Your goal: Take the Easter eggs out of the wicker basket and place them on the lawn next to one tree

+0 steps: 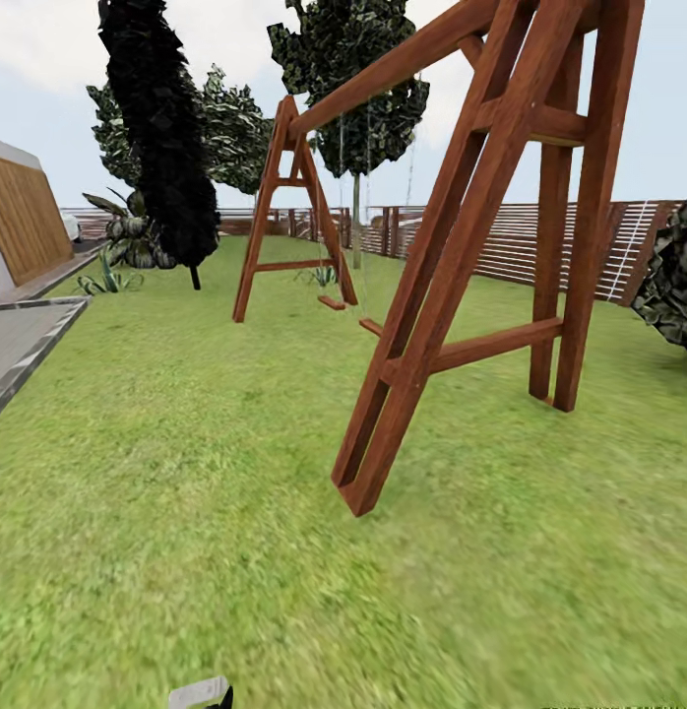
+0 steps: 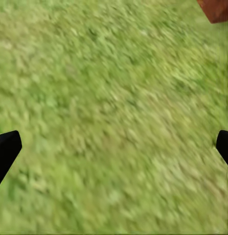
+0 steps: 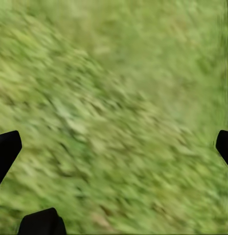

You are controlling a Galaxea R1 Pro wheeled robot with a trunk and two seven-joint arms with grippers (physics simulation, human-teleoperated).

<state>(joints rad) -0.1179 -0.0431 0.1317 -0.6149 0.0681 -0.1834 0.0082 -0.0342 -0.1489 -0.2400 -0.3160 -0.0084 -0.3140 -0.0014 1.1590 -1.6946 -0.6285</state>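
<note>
Left gripper (image 2: 114, 147): fingers spread wide, nothing between them, just blurry lawn (image 2: 109, 98) below since I'm driving.
Right gripper (image 3: 114, 147): same, splayed apart and empty over grass.
Swing frame (image 1: 462, 286): near leg planted right ahead, so I'd guess I should pass on its left where the grass is open.
Paved edge (image 1: 29, 345): bounds the lawn's left side.
Eggs and basket: can't spot them from here.
Far fence (image 1: 501, 241): closes off the lawn's back edge.

one wooden swing frame (image 1: 452, 246), one slatted fence (image 1: 540, 246), three dark-leaved trees (image 1: 166, 148).
</note>
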